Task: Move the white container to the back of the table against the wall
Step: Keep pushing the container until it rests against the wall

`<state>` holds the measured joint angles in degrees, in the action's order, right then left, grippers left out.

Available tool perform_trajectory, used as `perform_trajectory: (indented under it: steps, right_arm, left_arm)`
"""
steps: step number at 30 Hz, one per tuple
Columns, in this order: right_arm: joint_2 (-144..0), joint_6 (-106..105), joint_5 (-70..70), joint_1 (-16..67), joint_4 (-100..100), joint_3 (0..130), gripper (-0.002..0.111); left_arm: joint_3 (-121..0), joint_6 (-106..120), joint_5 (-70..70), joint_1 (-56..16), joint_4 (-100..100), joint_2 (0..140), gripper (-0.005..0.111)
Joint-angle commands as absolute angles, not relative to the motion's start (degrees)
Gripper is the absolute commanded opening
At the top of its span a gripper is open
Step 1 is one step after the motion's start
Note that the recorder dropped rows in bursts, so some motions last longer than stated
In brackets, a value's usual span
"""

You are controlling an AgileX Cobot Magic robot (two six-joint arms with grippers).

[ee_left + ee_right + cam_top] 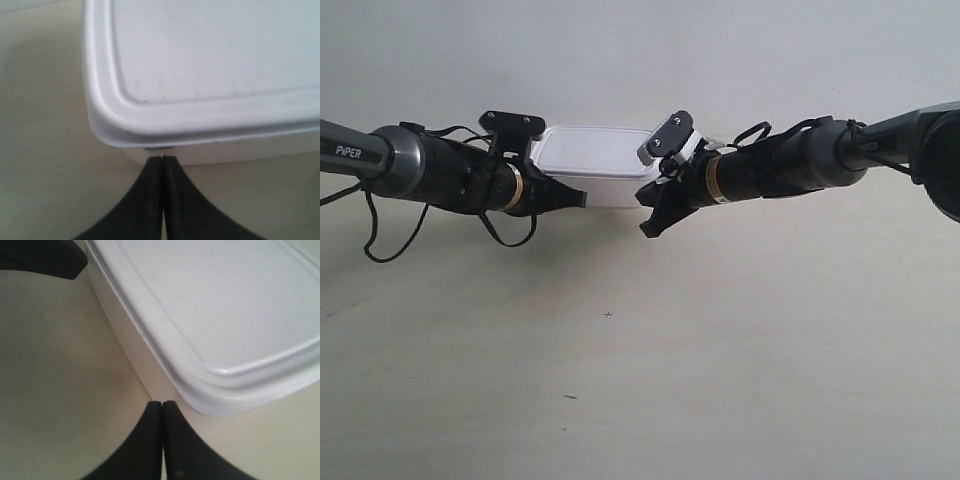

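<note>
Right wrist view, unlike the left, shows me both: left end effector [77,265] and right end effector [162,403], clenched empty, touching the white container [225,315].

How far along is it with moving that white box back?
Looks nearly done. The container already sits far back on the table, by the wall; whether it touches, I cannot tell. In hand: both grippers are shut, the left gripper at its side under the lid, the right gripper close beside it. Left: perhaps a last nudge, then retreat.
</note>
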<state>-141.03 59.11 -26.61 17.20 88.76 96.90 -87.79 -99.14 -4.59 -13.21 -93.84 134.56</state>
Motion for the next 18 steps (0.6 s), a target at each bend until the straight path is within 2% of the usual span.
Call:
perform_trajectory:
  steps: [1, 18]
  right_arm:
    - [-142.0, 58.5, -24.9, 16.9, 88.5, 98.9, 0.000]
    - [-146.0, 54.3, -23.2, 16.9, 90.3, 105.1, 0.000]
  left_arm:
    - [-89.1, -98.1, -4.6, -13.1, -94.4, 134.6, 0.000]
    - [-94.8, -94.3, -5.5, -13.1, -94.3, 138.7, 0.000]
